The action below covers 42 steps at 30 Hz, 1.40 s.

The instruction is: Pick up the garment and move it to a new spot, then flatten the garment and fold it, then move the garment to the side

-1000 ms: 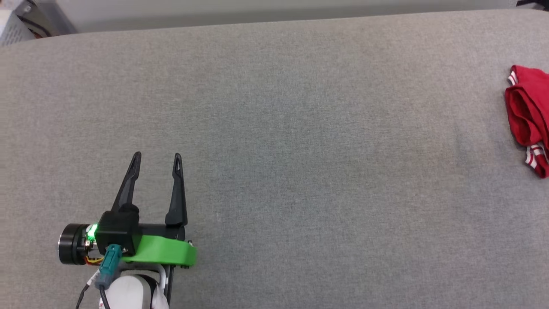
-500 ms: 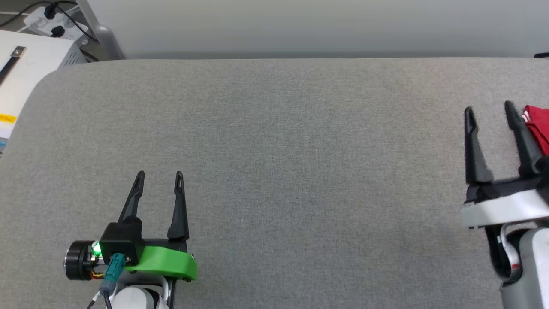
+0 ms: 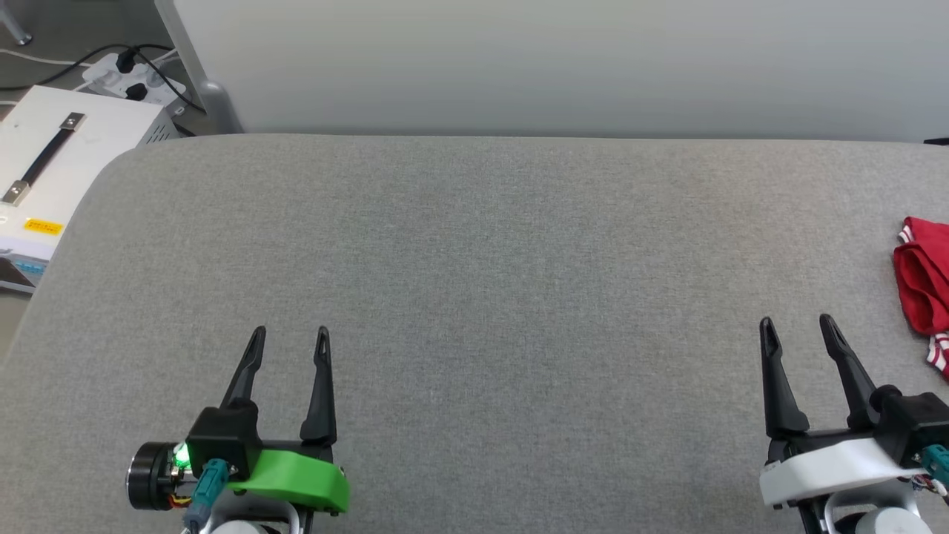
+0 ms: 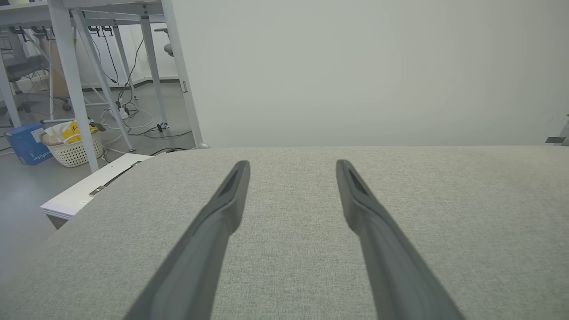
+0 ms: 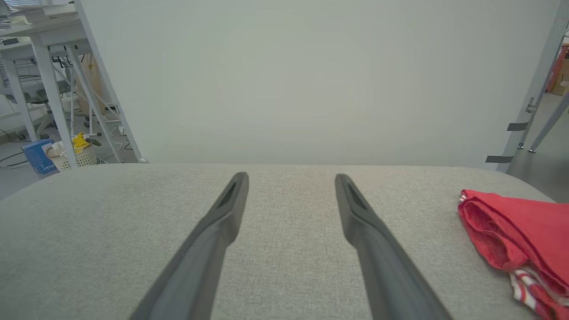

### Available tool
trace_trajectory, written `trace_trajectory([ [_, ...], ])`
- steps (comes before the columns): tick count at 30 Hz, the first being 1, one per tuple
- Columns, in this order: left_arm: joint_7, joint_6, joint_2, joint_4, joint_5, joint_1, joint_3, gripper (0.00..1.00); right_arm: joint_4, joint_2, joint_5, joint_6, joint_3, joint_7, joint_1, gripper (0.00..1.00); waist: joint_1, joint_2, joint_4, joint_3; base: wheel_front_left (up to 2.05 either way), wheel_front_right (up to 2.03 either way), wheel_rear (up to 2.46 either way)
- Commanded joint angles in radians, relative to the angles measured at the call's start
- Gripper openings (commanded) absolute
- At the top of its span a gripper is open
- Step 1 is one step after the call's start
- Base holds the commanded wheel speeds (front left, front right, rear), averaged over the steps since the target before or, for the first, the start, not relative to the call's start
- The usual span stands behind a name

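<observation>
Left end effector (image 3: 290,331) and right end effector (image 3: 798,322) are hovering released; the garment (image 3: 923,282) is lying right of the latter.

Legible text: next to none.
Blue box (image 4: 24,143), far left in left wrist view – white lettering on its side, too small & blurred to read for sure; poss. ends in "Picker". Yellow label (image 3: 42,226) on the white case (image 3: 81,133), head view – dark print, illegible at this res.
</observation>
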Motion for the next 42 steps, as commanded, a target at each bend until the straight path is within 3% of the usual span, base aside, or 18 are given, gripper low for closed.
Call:
trace_trajectory([
  [1, -0.006, -0.006, -0.005, 0.0, -0.009, 0.019, -0.001, 1.0, -0.003, 0.007, 0.007, -0.001, -0.002, -0.002, 0.02, 1.0, 0.0001, 0.0, 0.003, -0.013, 0.0, 0.0, 0.0],
  [20, -0.006, -0.035, -0.01, 0.022, -0.023, 0.07, -0.003, 1.0, 0.01, 0.024, 0.024, -0.001, 0.009, -0.002, 0.096, 1.0, 0.0001, 0.0, 0.002, -0.064, 0.0, 0.0, 0.0],
  [21, 0.0, -0.033, -0.005, 0.021, -0.022, 0.055, -0.001, 0.0, 0.007, 0.021, 0.018, 0.0, 0.007, 0.0, 0.08, 0.0, 0.0001, 0.0, 0.001, -0.064, 0.0, 0.0, 0.0],
  [42, 0.034, -0.025, -0.005, 0.013, -0.011, 0.046, 0.004, 0.0, 0.003, 0.023, -0.007, 0.0, 0.009, 0.034, 0.069, 0.0, 0.0001, 0.0, -0.003, -0.064, 0.0, 0.0, 0.0],
])
